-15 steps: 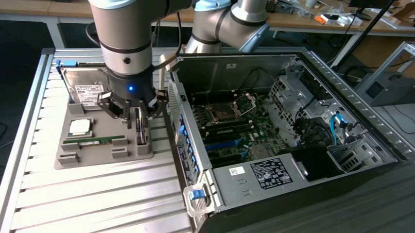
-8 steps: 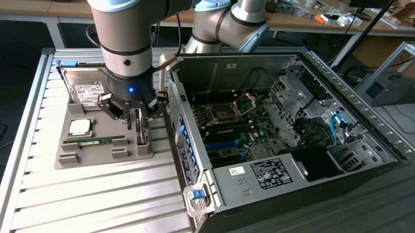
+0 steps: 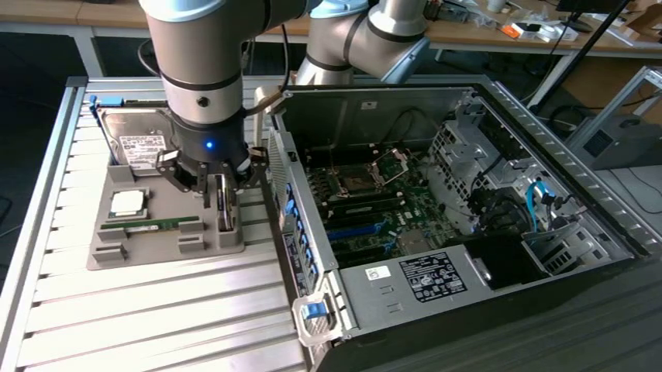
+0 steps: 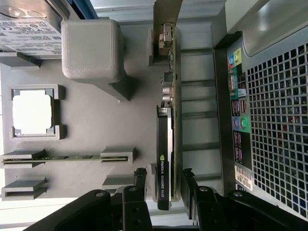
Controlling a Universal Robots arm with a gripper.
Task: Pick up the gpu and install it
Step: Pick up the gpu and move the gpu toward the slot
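The gpu (image 4: 167, 139) stands on edge in a slot of the grey holder tray (image 4: 96, 130), its green board and black cooler block labelled in white facing sideways, silvery bracket at the far end. My gripper (image 4: 163, 177) is open, one finger (image 4: 140, 177) on each side of the card's near end, with small gaps to it. In the exterior view the gripper (image 3: 220, 195) hangs straight down over the gpu (image 3: 225, 218), beside the open computer case (image 3: 466, 194).
The tray (image 3: 155, 252) also holds a silver hard drive (image 3: 139, 143), a processor chip (image 3: 129, 203) and a narrow green memory stick (image 3: 155, 225). The case wall (image 3: 279, 186) stands close beside the gripper. The motherboard (image 3: 373, 209) lies exposed inside the case.
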